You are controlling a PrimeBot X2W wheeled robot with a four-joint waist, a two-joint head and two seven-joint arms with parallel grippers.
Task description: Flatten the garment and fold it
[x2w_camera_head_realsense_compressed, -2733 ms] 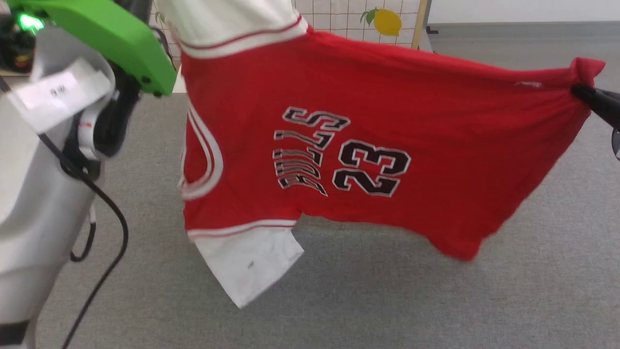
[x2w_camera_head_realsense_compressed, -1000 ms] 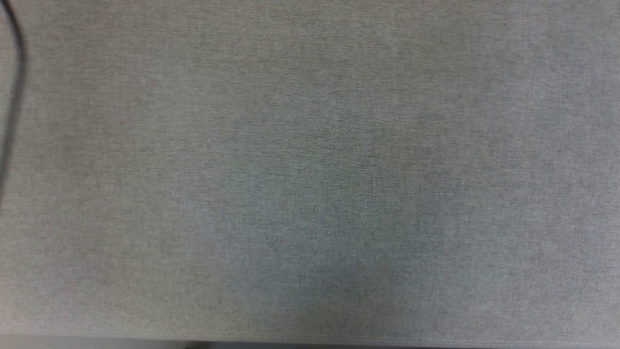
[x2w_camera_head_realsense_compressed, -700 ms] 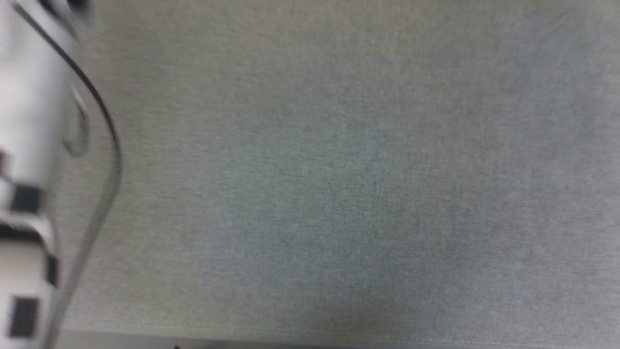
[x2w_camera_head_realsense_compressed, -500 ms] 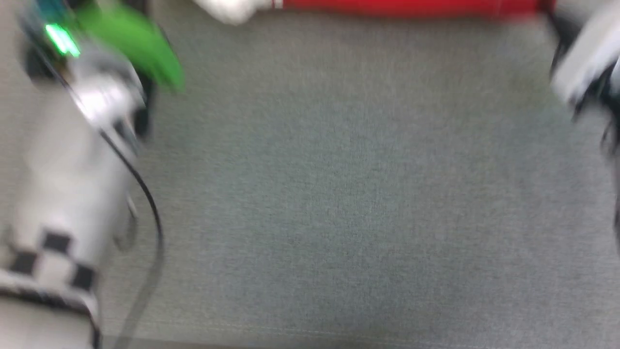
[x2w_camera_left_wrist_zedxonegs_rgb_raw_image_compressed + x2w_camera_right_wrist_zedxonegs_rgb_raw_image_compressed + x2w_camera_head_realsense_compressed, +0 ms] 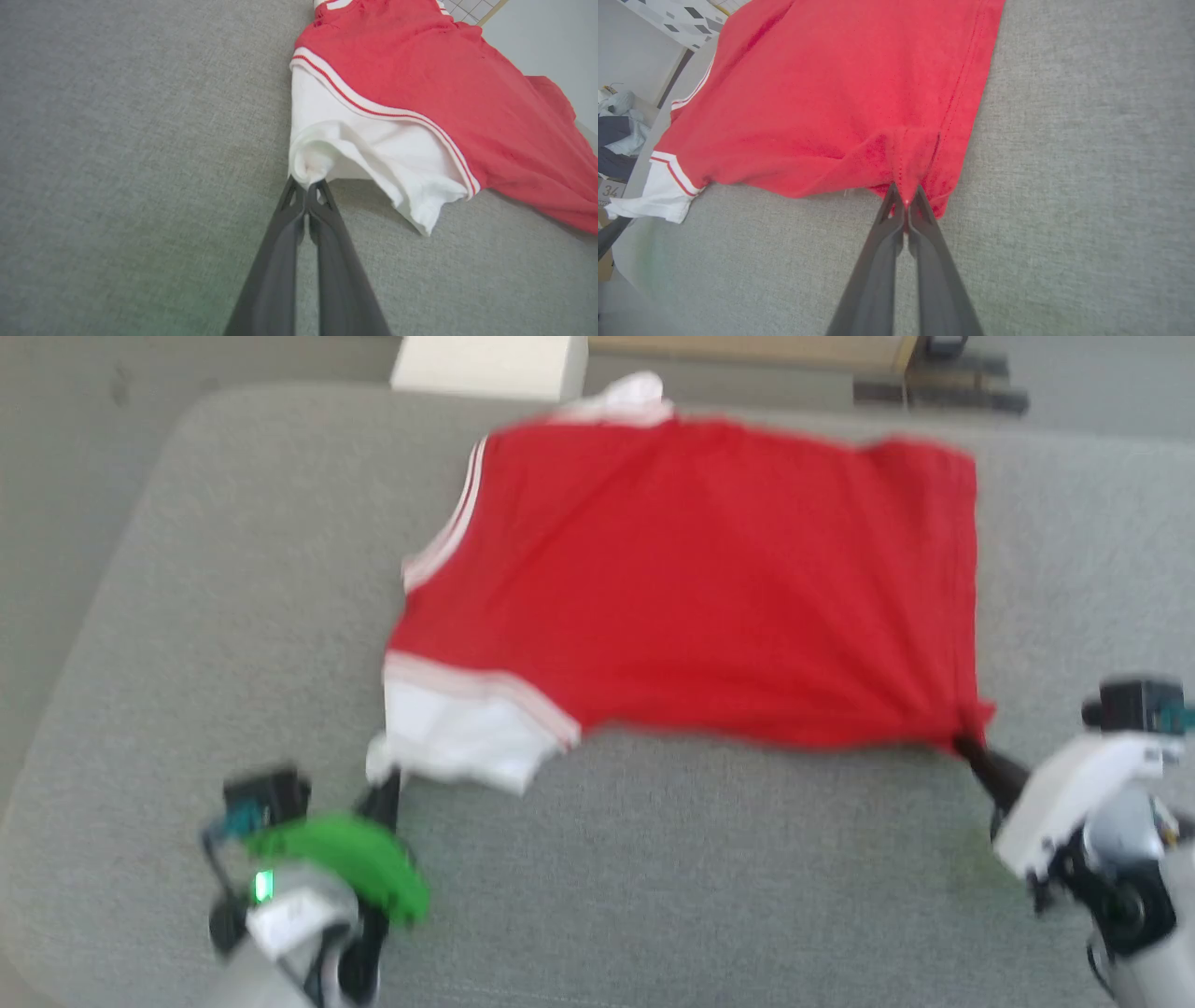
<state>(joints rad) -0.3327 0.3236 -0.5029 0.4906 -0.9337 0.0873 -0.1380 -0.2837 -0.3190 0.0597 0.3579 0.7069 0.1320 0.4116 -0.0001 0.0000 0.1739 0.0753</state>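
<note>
The garment (image 5: 691,588), a red jersey with white sleeves and striped trim, lies spread on the grey padded surface (image 5: 709,896), plain red side up. My left gripper (image 5: 390,782) is shut on the edge of the near white sleeve (image 5: 369,163), its fingertips (image 5: 299,196) pinching a bunched fold of it. My right gripper (image 5: 966,745) is shut on the garment's near hem corner (image 5: 906,186), where the red cloth gathers into a point. The second white sleeve (image 5: 630,394) peeks out at the far edge. Any lettering is hidden underneath.
The grey surface has a rounded far-left corner (image 5: 196,415) and drops to the floor on the left. A pale box (image 5: 485,364) and a wooden frame (image 5: 766,347) stand beyond the far edge. A pile of clothes (image 5: 616,135) sits off the surface.
The garment hung in the air between my grippers with the lettering toward me; now it lies on the surface, plain side up. The head camera swung down and back meanwhile.
</note>
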